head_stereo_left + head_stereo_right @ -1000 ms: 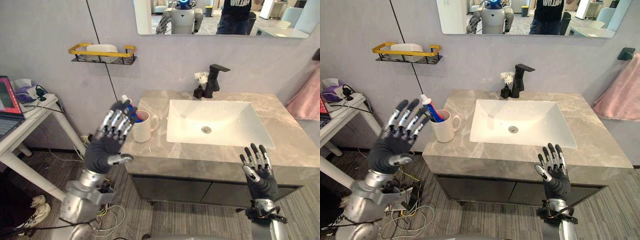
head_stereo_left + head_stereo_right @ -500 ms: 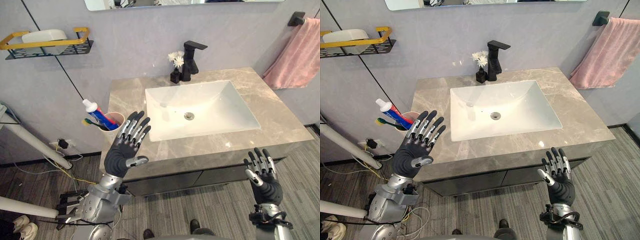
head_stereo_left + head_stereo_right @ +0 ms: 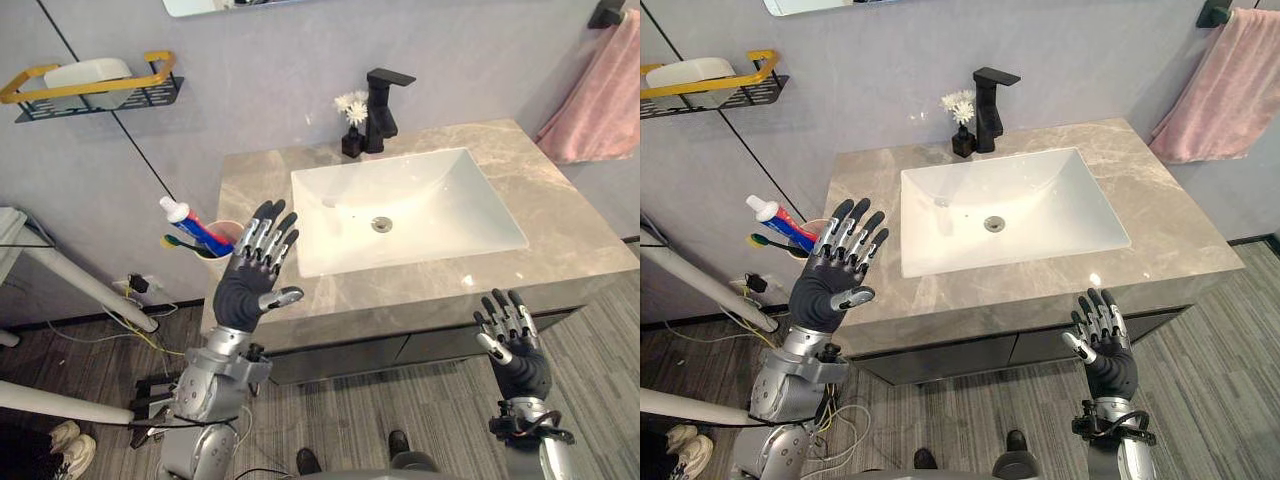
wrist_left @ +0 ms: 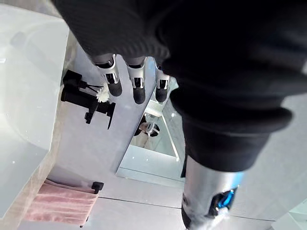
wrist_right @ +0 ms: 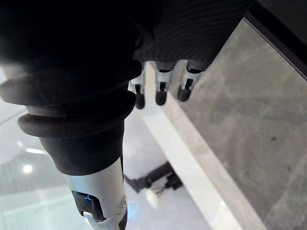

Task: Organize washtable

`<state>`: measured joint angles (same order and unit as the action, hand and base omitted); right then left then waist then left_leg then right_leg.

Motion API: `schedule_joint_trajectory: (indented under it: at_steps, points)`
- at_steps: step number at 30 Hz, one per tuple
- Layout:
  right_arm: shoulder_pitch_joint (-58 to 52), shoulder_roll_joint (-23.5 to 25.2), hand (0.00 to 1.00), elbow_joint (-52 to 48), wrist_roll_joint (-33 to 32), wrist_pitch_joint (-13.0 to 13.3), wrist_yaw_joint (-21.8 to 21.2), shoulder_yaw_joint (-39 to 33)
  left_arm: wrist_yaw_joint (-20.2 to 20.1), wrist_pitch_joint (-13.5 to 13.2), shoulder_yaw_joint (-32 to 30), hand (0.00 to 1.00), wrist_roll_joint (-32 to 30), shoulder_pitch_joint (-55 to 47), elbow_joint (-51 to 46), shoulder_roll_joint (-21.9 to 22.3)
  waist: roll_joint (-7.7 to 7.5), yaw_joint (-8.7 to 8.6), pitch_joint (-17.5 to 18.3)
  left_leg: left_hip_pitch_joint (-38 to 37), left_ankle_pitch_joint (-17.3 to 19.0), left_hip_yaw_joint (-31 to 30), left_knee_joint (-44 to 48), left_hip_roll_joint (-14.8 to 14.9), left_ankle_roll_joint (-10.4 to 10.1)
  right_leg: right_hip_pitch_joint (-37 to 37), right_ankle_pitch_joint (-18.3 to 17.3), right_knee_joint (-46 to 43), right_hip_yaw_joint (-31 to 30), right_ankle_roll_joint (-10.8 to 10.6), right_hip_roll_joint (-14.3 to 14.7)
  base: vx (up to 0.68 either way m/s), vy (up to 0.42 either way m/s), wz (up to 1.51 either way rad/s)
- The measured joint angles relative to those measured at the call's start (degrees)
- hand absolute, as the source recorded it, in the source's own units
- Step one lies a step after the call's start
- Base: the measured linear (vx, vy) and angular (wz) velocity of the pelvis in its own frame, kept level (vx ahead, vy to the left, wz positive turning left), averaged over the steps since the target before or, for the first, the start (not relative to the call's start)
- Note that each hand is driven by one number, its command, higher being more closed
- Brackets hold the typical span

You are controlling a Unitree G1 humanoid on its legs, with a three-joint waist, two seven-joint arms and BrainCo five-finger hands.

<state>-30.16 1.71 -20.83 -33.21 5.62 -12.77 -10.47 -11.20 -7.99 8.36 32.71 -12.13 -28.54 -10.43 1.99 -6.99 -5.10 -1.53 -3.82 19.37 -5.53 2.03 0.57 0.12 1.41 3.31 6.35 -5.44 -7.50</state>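
Note:
A white cup point(image 3: 217, 243) holding a toothpaste tube point(image 3: 190, 221) and a green toothbrush point(image 3: 178, 242) stands at the left end of the grey marble counter point(image 3: 570, 235). My left hand point(image 3: 250, 285) is raised just right of the cup, palm towards the counter, fingers point(image 4: 137, 85) straight and spread, holding nothing. My right hand point(image 3: 515, 350) hangs below the counter's front edge at the right, open and empty, its fingers point(image 5: 160, 93) straight. The white sink point(image 3: 405, 205) sits in the middle of the counter, with a black faucet point(image 3: 382, 95) and a small flower vase point(image 3: 351, 120) behind it.
A yellow-railed wall shelf point(image 3: 95, 85) with a white soap bar hangs at the upper left. A pink towel point(image 3: 600, 90) hangs at the upper right. A white table's leg point(image 3: 80, 285) slants at the left, with a person's white shoes point(image 3: 68, 443) on the floor.
The camera has tilted down and moved closer, so the whole picture has shifted. My left hand, first to the left of the cup, now stands just to its right. Both hands stay open.

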Motion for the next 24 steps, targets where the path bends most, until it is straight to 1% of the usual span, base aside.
schedule_joint_trajectory:
  at_steps: [7, 14, 24]
  points:
    - [0.6, 0.0, 0.0, 0.0, 0.0, -0.5, 0.0, 0.2, -0.1, 0.2, 0.1, 1.0, 0.0, 0.0, 0.1, 0.0, -0.12, 0.0, -1.4, -0.1, 0.2, -0.4, 0.0, -0.1, -0.4, 0.8, 0.0, 0.8, 1.0, 0.0, -0.1, 0.03, -0.017, 0.03]
    - [0.7, 0.0, 0.0, 0.0, 0.1, -0.5, 0.0, 0.3, -0.1, 0.4, 0.3, 1.0, -1.4, 0.8, 2.4, 0.0, -0.21, 0.06, -3.0, 0.0, 0.4, -0.4, 0.0, -0.1, -0.7, 1.1, 0.0, 0.8, 1.1, 0.0, -0.1, -0.01, -0.006, 0.0]
    - [0.4, 0.0, 0.0, 0.0, 0.1, -0.6, -0.1, 0.2, -0.1, 0.8, -0.1, 1.0, -1.9, 0.1, 6.2, 0.1, -0.6, 0.08, -3.7, 0.8, 0.4, -0.5, 0.0, 0.0, -0.6, 0.3, 0.0, 0.8, 1.2, 0.0, 0.3, -0.01, -0.007, 0.0]
